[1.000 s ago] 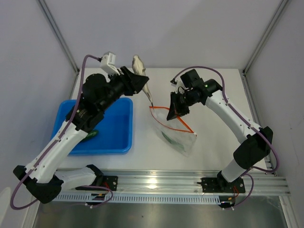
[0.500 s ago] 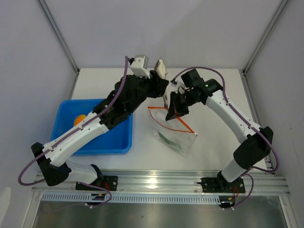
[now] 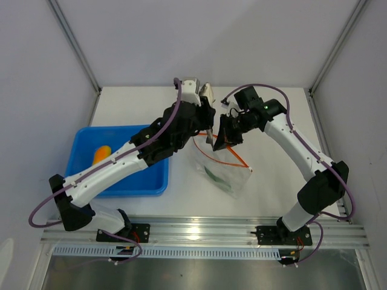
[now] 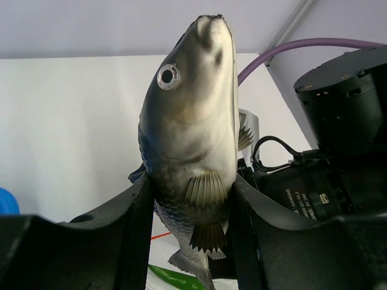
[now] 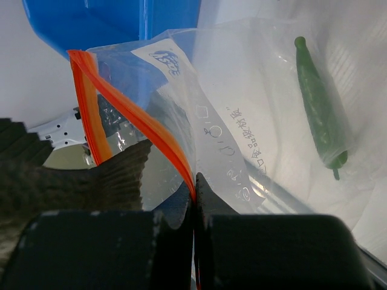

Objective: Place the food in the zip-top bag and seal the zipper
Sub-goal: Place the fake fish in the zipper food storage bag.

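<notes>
My left gripper (image 3: 207, 121) is shut on a grey toy fish (image 3: 207, 92), held head-up with its tail (image 4: 192, 266) hanging over the open mouth of the zip-top bag (image 3: 228, 175). In the left wrist view the fish (image 4: 190, 133) fills the space between my fingers (image 4: 130, 235). My right gripper (image 3: 221, 142) is shut on the orange-red zipper (image 5: 139, 127) and holds the mouth edge up. A dark green piece (image 5: 317, 106) lies inside the bag. A yellow-orange piece (image 3: 101, 154) lies in the blue tray (image 3: 154, 181).
The blue tray stands left of the bag, close to it, and its corner shows in the right wrist view (image 5: 121, 21). My two wrists are very close together above the bag. White walls and metal posts bound the table at the back and sides.
My left arm has swung right with the fish, from behind the tray to over the bag's mouth, uncovering the yellow-orange piece. My right gripper has kept hold of the zipper edge.
</notes>
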You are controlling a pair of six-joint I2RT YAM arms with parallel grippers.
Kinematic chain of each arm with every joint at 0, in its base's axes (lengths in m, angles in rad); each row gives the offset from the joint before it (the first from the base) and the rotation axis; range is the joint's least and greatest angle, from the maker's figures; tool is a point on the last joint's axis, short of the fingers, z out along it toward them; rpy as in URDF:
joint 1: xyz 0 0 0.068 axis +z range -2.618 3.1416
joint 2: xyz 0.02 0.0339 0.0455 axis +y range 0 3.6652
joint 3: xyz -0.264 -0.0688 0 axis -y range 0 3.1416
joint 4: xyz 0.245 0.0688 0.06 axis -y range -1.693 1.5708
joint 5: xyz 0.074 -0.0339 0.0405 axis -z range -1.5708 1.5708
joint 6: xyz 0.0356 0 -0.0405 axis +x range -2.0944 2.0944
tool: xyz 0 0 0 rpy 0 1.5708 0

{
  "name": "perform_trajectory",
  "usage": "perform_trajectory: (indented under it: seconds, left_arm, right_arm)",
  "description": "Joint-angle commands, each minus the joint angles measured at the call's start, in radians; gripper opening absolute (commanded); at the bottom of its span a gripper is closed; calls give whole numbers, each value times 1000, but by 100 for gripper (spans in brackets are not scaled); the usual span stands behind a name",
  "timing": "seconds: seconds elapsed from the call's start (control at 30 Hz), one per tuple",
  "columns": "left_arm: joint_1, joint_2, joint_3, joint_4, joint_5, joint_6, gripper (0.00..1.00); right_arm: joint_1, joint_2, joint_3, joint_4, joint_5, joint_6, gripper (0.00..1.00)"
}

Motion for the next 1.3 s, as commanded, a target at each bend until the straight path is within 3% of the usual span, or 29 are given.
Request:
perform_trajectory:
  seconds: [0.0, 0.13, 0.33, 0.67, 0.8, 1.0, 1.13, 1.27]
  left_arm:
    - [-13, 43, 89, -45, -77, 10, 1]
    - [-15, 66, 102, -67, -61, -1, 4]
    - [-15, 50, 68, -64, -27, 4, 25]
    - [-15, -3, -1, -21, 12, -18, 26]
    - [-15, -6, -4, -8, 32, -26, 32]
    - [-15, -15, -23, -31, 65, -55, 45]
    - [-15, -52, -64, -4, 70, -36, 65]
    - [-15, -78, -101, 18, 96, -13, 73]
  right_arm:
    - [-4, -28, 41, -2, -18, 6, 0]
    - [-4, -32, 41, -2, -14, 6, 0]
    - [-17, -38, 34, -2, -12, 3, 0]
    - [-44, -13, 67, 29, -49, 24, 0]
    - [-45, -1, 81, 35, -60, 30, 0]
    - [-51, 7, 95, 43, -63, 37, 0]
    - [-59, 11, 95, 48, -67, 40, 0]
    - [-59, 16, 95, 52, -69, 38, 0]
